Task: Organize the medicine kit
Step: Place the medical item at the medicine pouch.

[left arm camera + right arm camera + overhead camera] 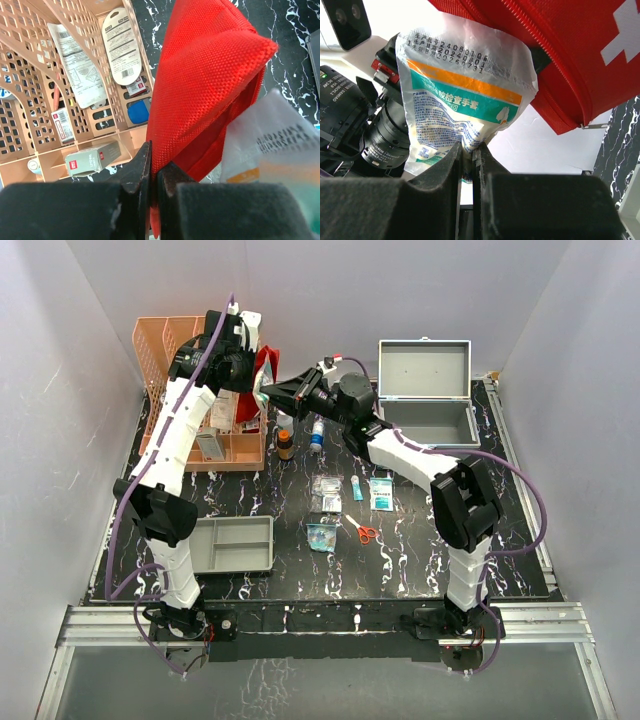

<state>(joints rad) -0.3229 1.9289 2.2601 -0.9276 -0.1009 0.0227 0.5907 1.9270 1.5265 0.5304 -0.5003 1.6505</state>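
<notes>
My left gripper (154, 172) is shut on the edge of a red fabric first-aid pouch (210, 80) and holds it up in the air beside the peach basket (160, 350); the pouch also shows in the top view (264, 373). My right gripper (466, 154) is shut on a white, green and orange printed packet (462, 97), with its top end at the pouch's zipper opening (555, 45). In the top view the right gripper (272, 391) points left at the pouch.
An open grey metal case (425, 395) stands at the back right. A grey plastic tray (232, 544) lies front left. A brown bottle (285, 444), a white bottle (317, 433), clear packets (324, 508), a tube (357, 487), a sachet (381, 492) and red-handled scissors (362, 531) lie mid-table. The basket holds boxes and packets (80, 70).
</notes>
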